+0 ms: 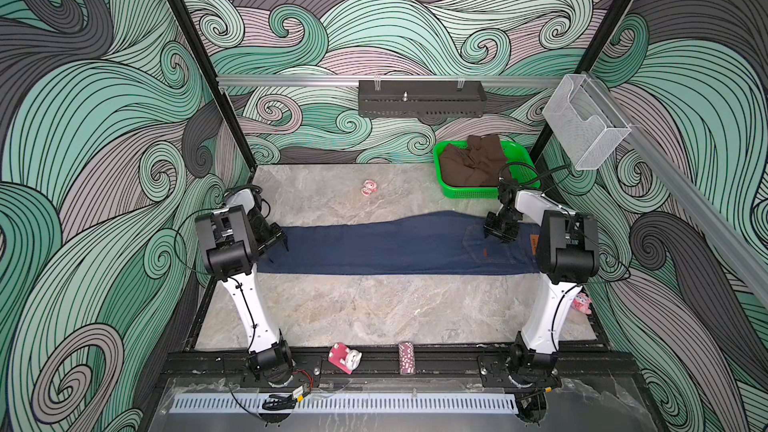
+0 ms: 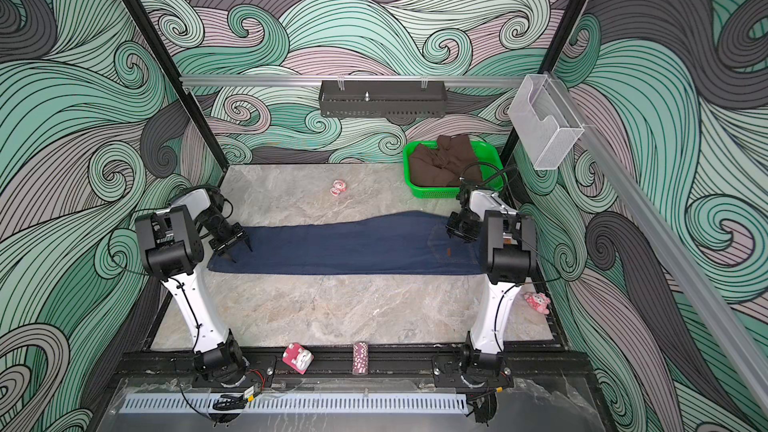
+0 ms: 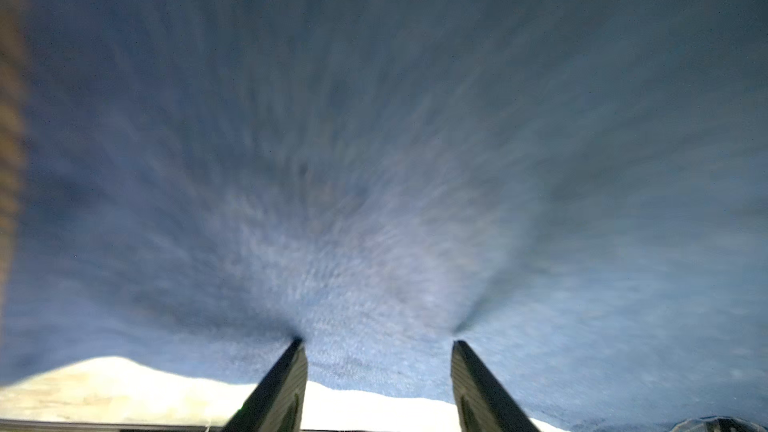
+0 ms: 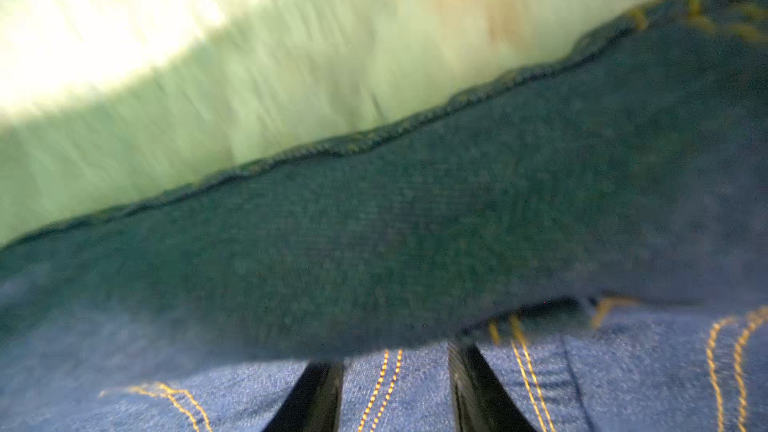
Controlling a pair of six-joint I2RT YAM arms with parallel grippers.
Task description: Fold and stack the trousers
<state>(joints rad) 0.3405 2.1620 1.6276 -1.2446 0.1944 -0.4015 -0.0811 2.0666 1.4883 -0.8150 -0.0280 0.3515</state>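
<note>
The jeans (image 1: 374, 249) lie flat across the middle of the table (image 1: 374, 313), doubled leg on leg, hems at my left and waistband at my right; so I judge the lengthwise fold done and the crosswise fold in hand. My left gripper (image 1: 277, 243) is at the hem end; its wrist view shows the jaws parted, tips at the denim, nothing pinched that I can see. My right gripper (image 1: 500, 231) is over the seat, just beside the back pocket (image 1: 482, 251); its jaws stand apart too, but a raised fold of denim hides the tips, so I cannot tell whether cloth is caught. Next I would want both hem layers clamped together, then carried over towards the waistband; the green basket (image 1: 469, 194) of brown clothing sits apart, behind.
</note>
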